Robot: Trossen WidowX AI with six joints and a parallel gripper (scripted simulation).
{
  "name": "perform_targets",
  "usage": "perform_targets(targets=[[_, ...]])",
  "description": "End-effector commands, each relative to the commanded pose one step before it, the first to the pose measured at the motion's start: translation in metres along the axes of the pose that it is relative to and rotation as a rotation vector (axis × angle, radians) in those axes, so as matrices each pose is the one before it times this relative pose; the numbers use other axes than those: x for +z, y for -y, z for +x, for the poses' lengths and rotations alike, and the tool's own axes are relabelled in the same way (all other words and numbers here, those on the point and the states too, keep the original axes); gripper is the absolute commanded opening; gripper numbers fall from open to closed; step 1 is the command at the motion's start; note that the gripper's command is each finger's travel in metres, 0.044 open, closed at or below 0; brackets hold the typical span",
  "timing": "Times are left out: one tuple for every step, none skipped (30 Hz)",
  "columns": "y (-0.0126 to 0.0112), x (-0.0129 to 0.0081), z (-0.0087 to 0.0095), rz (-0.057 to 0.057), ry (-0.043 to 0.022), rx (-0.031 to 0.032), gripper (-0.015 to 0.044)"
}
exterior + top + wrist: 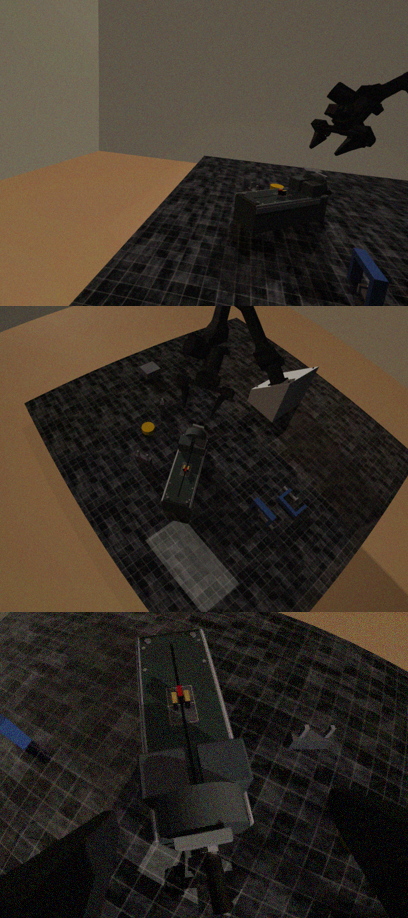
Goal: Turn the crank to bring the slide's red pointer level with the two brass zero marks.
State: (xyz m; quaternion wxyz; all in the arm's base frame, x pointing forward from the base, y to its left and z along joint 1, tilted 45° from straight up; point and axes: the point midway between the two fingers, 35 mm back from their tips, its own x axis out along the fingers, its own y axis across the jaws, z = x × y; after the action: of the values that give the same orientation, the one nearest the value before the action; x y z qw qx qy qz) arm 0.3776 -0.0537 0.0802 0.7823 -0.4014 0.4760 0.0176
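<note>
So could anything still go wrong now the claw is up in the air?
Maybe two things. The open claw hangs above the machine's crank handle, so a low swing could bump it and shift the red pointer away from the brass marks. Also, the pictures are dim and grainy, so the pointer may sit slightly off level without anyone noticing.
</note>
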Motion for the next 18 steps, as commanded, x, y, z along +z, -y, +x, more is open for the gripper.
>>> perform_targets(targets=[[-0.00293, 0.01444, 0.01067, 0.0420, -0.01042, -0.03337, 0.0440], [-0.00115, 0.00372, 0.00329, 0.0125, -0.00324, -0.01028, 0.0440], [-0.00136, 0.00371, 0.00325, 0.0126, -0.00295, -0.01040, 0.0440], [-0.00157, 0.00368, 0.00320, 0.0126, -0.00267, -0.01051, 0.0440], [-0.00178, 0.00364, 0.00315, 0.0127, -0.00238, -0.01062, 0.0440], [-0.00198, 0.00360, 0.00310, 0.0128, -0.00208, -0.01071, 0.0440], [-0.00219, 0.00355, 0.00304, 0.0129, -0.00179, -0.01080, 0.0440], [-0.00239, 0.00348, 0.00298, 0.0129, -0.00149, -0.01088, 0.0440], [-0.00259, 0.00341, 0.00291, 0.0130, -0.00120, -0.01095, 0.0440], [-0.00279, 0.00333, 0.00284, 0.0131, -0.00090, -0.01102, 0.0440], [-0.00287, 0.00317, 0.00282, 0.0127, -0.00116, -0.01147, 0.0440], [-0.00307, 0.00309, 0.00275, 0.0128, -0.00085, -0.01158, 0.0440], [-0.00326, 0.00299, 0.00267, 0.0129, -0.00055, -0.01164, 0.0440], [-0.00344, 0.00288, 0.00258, 0.0130, -0.00024, -0.01168, 0.0440], [-0.00361, 0.00276, 0.00249, 0.0131, 0.00007, -0.01172, 0.0440], [-0.00378, 0.00264, 0.00240, 0.0132, 0.00038, -0.01175, 0.0440], [-0.00393, 0.00249, 0.00229, 0.0132, 0.00068, -0.01173, 0.0440], [-0.00325, 0.00188, 0.00176, 0.0106, 0.00076, -0.00937, 0.0440]])
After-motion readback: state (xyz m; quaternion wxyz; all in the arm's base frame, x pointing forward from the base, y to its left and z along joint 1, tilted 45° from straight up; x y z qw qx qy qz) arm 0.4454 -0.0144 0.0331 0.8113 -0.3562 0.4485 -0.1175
